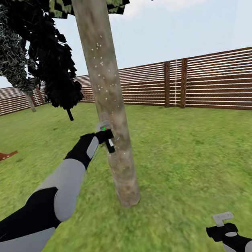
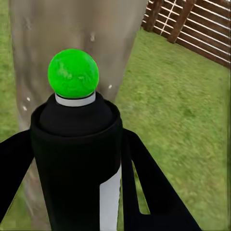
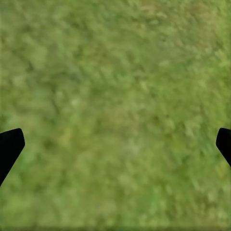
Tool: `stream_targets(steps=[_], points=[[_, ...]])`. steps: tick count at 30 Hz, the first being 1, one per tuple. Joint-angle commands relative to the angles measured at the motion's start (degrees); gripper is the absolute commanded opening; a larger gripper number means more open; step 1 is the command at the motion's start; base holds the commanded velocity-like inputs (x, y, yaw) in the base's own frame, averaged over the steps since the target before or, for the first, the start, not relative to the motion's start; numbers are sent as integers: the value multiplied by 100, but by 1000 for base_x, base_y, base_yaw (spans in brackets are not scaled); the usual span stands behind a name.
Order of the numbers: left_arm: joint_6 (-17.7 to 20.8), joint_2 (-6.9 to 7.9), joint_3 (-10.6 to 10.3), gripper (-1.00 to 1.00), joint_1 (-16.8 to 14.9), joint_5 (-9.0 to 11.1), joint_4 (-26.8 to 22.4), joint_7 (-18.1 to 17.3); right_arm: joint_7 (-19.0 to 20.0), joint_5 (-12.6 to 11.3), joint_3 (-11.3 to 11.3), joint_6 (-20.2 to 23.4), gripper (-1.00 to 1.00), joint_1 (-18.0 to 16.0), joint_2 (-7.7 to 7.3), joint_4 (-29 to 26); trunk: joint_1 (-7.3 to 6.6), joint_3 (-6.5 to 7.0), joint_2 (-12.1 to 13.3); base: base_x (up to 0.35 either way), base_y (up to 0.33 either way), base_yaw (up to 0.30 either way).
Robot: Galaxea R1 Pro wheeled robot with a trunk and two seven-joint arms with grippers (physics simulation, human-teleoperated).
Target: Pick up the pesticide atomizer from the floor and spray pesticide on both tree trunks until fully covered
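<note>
Grass [image 3: 115, 106] lies under the right gripper [image 1: 224, 224], low and well to the right of the tree trunk [image 1: 108, 104], its two dark fingertips [image 3: 9, 147] spread wide apart with nothing between them. Nearer the trunk, the left gripper [image 1: 105, 139] is clamped on the pesticide atomizer [image 2: 79, 159] (a black bottle with a green ball top), held just beside the bark, perhaps touching it, where pale specks dot the trunk. Beyond the trunk stand a dark conifer [image 1: 53, 64] and the slatted fence [image 1: 217, 83].
</note>
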Motion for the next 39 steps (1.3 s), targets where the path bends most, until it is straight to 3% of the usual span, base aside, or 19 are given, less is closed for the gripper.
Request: stream_targets(steps=[1, 3, 5, 9, 12, 16, 18, 21, 22, 27, 30, 32, 34, 36, 39], points=[[340, -1, 29, -100, 1, 53, -413, -1, -30, 60, -7, -34, 100, -11, 0, 27, 0, -8, -3, 0, 0, 0], [1017, 2, 28, -100, 1, 53, -1384, 6, -30, 60, -7, -34, 100, -11, 0, 26, 0, -8, -3, 0, 0, 0], [1367, 13, 30, -100, 1, 53, -1846, 7, -30, 60, -7, -34, 100, -11, 0, 26, 0, -8, -3, 0, 0, 0], [2206, 221, 32, -100, 1, 47, -2945, 13, -30, 60, -7, -34, 100, -11, 0, 27, 0, -8, -3, 0, 0, 0], [2544, 339, 32, -100, 1, 52, -3494, 10, -30, 60, -7, -34, 100, -11, 0, 28, 0, -8, -3, 0, 0, 0], [2559, 368, 75, -100, 1, 53, -3340, 20, -30, 60, -7, -34, 100, -11, 0, 28, 0, -8, -3, 0, 0, 0], [2286, 378, 95, -100, 1, 53, -2519, 24, -30, 60, -7, -34, 100, -11, 0, 28, 0, -8, -3, 0, 0, 0], [1216, 417, 97, -100, 1, 53, -1267, 19, -30, 60, -7, -34, 100, -11, 0, 27, 0, -8, -3, 0, 0, 0], [437, 428, 96, -100, 1, 53, -366, 14, -30, 60, -7, -34, 100, -11, 0, 27, 0, -8, -3, 0, 0, 0], [-1123, 432, 91, -100, 1, 42, 1270, 6, -30, 60, -14, -40, 100, -11, -3, 23, 0, -8, -3, 0, 0, 0], [-1636, 416, 86, -100, 134, 30, 1633, 1, -26, 65, -16, -47, 100, -11, -8, 23, 0, -8, -3, 0, 0, 0], [-1828, 391, 84, -100, 712, 34, 1733, -1, -22, 68, -12, -46, 100, -11, -6, 23, 0, -8, -3, 0, 0, 0], [-2018, 385, 85, -100, 1094, 30, 1745, -6, -21, 68, -14, -43, 100, -6, -2, 26, 0, -8, -3, 0, 0, 0], [-2794, 382, 78, -100, 1706, 25, 1750, -9, -21, 68, -10, -36, 100, 111, -1, 28, 0, -8, -3, 0, 0, 0], [-3150, 381, 69, -100, 2056, 18, 1745, -14, -21, 68, -11, -35, 100, 193, 0, 28, 0, -8, -3, 0, 132, 0]])
